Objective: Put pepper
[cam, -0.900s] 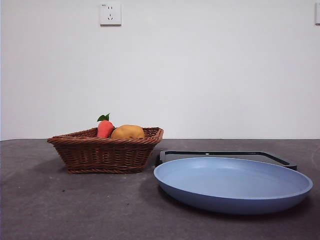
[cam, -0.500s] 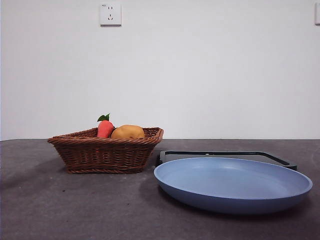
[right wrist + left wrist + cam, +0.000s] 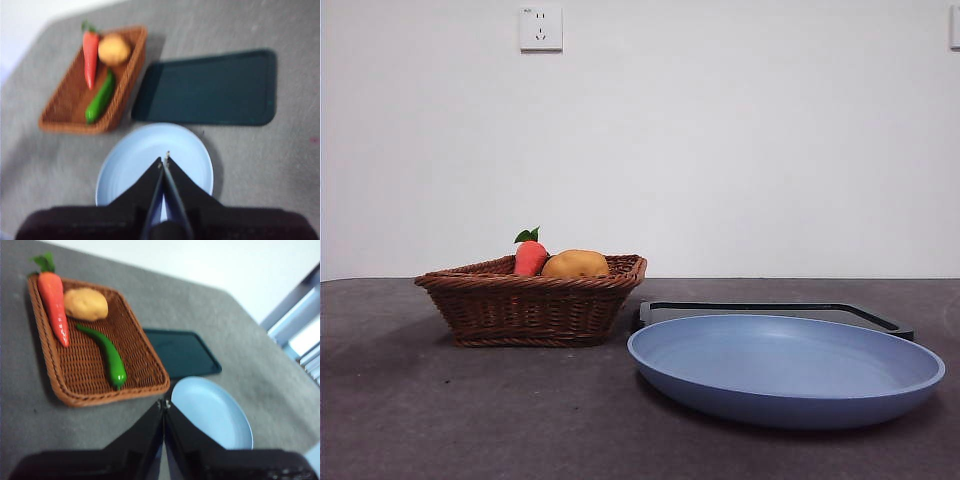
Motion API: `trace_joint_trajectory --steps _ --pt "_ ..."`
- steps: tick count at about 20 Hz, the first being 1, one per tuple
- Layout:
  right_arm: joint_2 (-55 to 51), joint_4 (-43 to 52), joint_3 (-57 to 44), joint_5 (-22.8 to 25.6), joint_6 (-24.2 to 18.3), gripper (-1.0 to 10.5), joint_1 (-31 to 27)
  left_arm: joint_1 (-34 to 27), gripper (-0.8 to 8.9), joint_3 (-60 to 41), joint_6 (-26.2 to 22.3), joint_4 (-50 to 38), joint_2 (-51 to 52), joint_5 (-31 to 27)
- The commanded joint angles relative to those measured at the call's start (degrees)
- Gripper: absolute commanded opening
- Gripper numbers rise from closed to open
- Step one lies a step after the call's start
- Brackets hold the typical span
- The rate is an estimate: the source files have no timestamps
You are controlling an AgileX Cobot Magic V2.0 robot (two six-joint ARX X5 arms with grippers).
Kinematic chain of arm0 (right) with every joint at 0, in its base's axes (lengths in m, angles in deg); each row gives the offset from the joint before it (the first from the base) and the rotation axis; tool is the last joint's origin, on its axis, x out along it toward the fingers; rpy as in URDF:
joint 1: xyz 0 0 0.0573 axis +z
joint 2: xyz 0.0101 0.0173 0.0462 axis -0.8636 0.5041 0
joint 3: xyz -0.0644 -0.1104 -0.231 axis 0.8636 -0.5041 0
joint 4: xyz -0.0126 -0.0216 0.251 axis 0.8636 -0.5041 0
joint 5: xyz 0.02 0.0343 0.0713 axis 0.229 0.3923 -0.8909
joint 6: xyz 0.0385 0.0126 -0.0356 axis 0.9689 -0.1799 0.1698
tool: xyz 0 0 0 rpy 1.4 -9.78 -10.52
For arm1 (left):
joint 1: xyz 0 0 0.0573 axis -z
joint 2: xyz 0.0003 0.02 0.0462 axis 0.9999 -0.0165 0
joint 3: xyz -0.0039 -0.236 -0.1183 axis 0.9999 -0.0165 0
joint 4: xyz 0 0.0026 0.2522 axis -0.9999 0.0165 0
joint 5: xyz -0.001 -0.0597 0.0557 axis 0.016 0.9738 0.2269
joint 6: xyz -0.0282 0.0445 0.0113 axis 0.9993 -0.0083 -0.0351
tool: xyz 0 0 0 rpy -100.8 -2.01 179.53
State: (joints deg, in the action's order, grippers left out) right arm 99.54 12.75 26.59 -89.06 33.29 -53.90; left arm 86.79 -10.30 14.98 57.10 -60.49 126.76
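Lying untouched in the basket, the pepper sits beside carrot and potato, well ahead of the left fingers. Both left and right fingers are pressed together, empty. Plate bare; nothing done, pickup and placing remain.
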Motion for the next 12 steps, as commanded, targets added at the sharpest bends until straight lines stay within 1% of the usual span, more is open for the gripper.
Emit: trace_joint_trajectory --steps 1,3,4,5,6,7,9,10,12 --pt "3.72 -5.90 5.68 -0.07 -8.59 0.1 1.57 0.87 0.07 4.20 -7.67 5.77 -2.47 0.42" --pt "6.82 -11.98 9.97 0.15 -12.24 0.1 3.43 2.19 0.07 7.87 -11.10 11.45 -4.00 0.00" --pt "7.87 -14.40 11.45 0.42 -13.35 0.1 4.33 2.97 0.07 9.51 -12.13 13.66 -4.39 -0.83" --pt "8.52 -16.33 12.41 0.63 -14.34 0.1 5.20 3.82 0.07 10.78 -12.98 15.17 -4.48 -2.89" --pt "8.81 -17.86 12.85 1.84 -15.06 0.1 5.92 4.66 0.07 11.82 -13.20 16.55 -4.48 -5.57" --pt "8.81 -19.23 12.92 4.59 -15.50 0.1 6.73 5.44 0.07 12.79 -14.23 18.23 -4.48 -7.96" --pt "8.81 -21.38 12.92 9.77 -15.52 0.1 7.58 6.58 0.07 13.51 -14.43 19.85 -4.48 -12.39" --pt "8.79 -21.81 12.92 11.17 -15.54 0.1 7.76 6.95 0.07 13.51 -14.43 20.15 -4.48 -13.35" --pt "8.70 -21.81 12.92 10.51 -15.67 0.1 7.76 7.17 0.06 13.51 -14.38 20.11 -4.48 -13.20"
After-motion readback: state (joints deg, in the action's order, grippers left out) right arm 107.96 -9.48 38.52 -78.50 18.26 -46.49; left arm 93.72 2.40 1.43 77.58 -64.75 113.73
